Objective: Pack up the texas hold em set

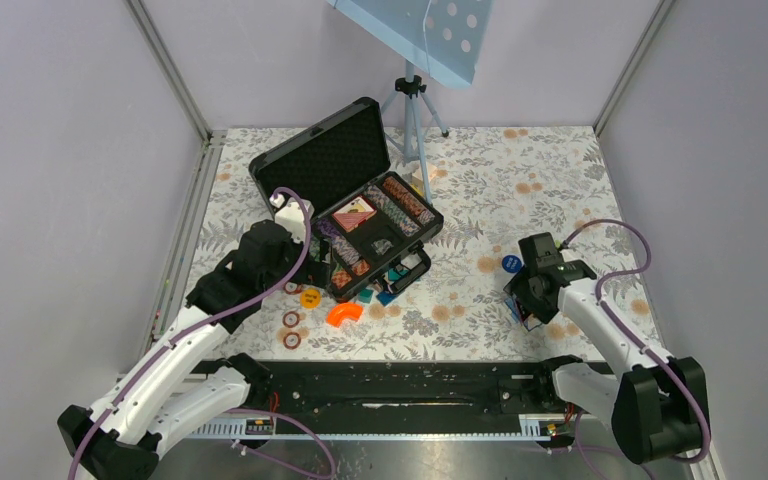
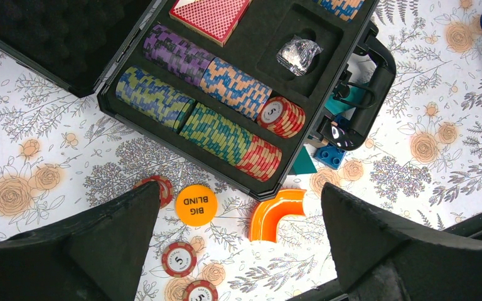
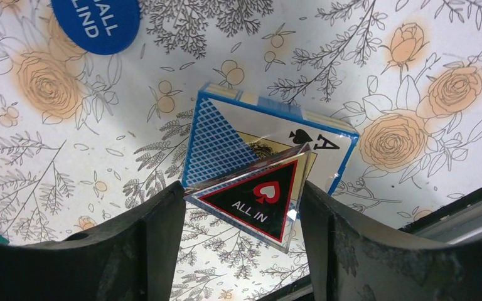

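floral tabletop [image 1: 560, 180]; left tool [image 2: 240, 194] wide apart, right tool [image 3: 241, 186] tight on glossy triangular marker [image 3: 260, 199]

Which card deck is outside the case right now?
The blue deck: it lies on the table below the right hand, a clear ALL IN triangle gripped just above it. The red deck sits inside the case.

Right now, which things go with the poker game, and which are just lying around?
Poker set: briefcase, chip rows, red deck, blue deck, ALL IN marker, BIG BLIND disc, SMALL BLIND disc, loose red chips.
Lying about: orange curved piece, blue block.
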Controlling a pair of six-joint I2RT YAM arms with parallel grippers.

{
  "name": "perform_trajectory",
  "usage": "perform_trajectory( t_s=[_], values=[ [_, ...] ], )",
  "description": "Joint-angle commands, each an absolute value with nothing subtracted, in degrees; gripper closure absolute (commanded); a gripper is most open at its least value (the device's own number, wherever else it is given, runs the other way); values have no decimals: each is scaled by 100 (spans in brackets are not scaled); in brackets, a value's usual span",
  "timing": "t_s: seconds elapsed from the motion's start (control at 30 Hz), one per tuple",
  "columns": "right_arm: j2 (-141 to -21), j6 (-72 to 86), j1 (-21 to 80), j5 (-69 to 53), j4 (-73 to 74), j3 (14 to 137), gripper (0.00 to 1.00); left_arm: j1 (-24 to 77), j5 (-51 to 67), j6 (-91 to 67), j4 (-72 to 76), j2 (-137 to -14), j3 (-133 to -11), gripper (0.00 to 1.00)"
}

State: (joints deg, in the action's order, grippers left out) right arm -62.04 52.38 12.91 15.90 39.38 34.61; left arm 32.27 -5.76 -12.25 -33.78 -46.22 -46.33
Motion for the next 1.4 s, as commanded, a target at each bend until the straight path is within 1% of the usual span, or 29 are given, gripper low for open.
perform_trajectory(
  t_s=[0.0,0.2,0.4,0.6,0.8,0.93,1.1,1.23,1.37],
  values=[
    [-5962,4715,1258,1541,3897,3689,42,3199,-492,-1187,-3158,-4562,-4632,1],
    [-6109,4008,1266,1246,3658,4218,43,3198,-588,-1195,-3164,-4577,-4608,1],
    [-6823,3798,1393,919,3451,4890,46,3199,-754,-1219,-3219,-4589,-4606,1],
    [-7873,3597,2353,1374,3516,5932,46,3190,-1090,-1261,-3282,-4583,-4614,1],
    [-9027,3521,3207,1472,3680,7227,46,3061,-2010,-1388,-3465,-4535,-4643,1],
    [-9752,3235,3627,1419,3778,8268,46,2847,-2989,-1590,-3649,-4375,-4671,1],
    [-10880,2505,4070,1181,4060,9845,46,2535,-3275,-1727,-3656,-4052,-4618,1],
    [-11632,1911,4199,778,4146,10890,45,2513,-3303,-1757,-3716,-3998,-4622,1],
    [-12537,1256,4329,618,4437,12272,46,2511,-3350,-1765,-3781,-3975,-4681,1]
  ],
)
